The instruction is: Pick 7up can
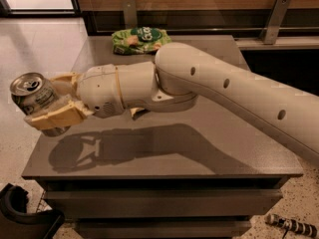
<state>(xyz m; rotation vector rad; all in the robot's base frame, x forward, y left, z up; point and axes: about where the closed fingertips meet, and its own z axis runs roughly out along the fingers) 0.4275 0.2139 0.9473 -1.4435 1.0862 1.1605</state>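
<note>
The 7up can (pixel 34 96) is a small silver can with a pull-tab top and dark greenish print on its side. My gripper (pixel 46 103) is shut on it, with one cream finger (pixel 56 117) across its front and the other behind it. The can is held upright in the air over the table's left edge, well above the surface. My white arm (pixel 219 91) reaches in from the right across the table.
A green snack bag (pixel 141 39) lies at the back of the grey table (pixel 199 148). My arm hides the brown chip bag. The arm's shadow falls on the table front. A dark object (pixel 20 215) sits on the floor at lower left.
</note>
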